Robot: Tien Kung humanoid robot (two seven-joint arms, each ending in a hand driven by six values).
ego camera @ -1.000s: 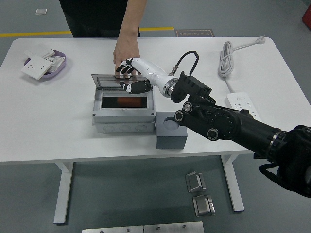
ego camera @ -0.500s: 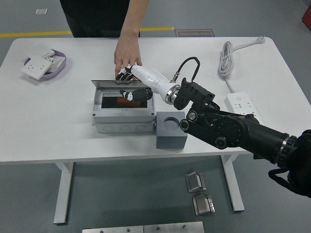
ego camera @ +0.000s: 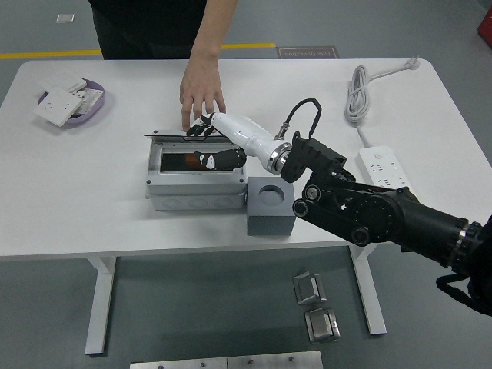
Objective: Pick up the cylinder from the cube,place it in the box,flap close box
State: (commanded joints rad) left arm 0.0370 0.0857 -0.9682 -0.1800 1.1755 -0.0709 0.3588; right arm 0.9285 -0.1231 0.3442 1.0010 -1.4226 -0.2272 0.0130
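Cylinder [ego camera: 192,161] lies inside grey box [ego camera: 197,188], dark red, under raised flap [ego camera: 178,135]. Right hand [ego camera: 211,142] on flap's edge, fingers curled over it, thumb inside. Cube [ego camera: 270,214] socket empty. Person's hand [ego camera: 201,88] touches table behind box.

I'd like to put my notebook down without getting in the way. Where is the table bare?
The wide stretch left of the box, below the purple tray, is bare, as is the front strip. It is crowded around the box: the right hand, a person's hand, the cube.
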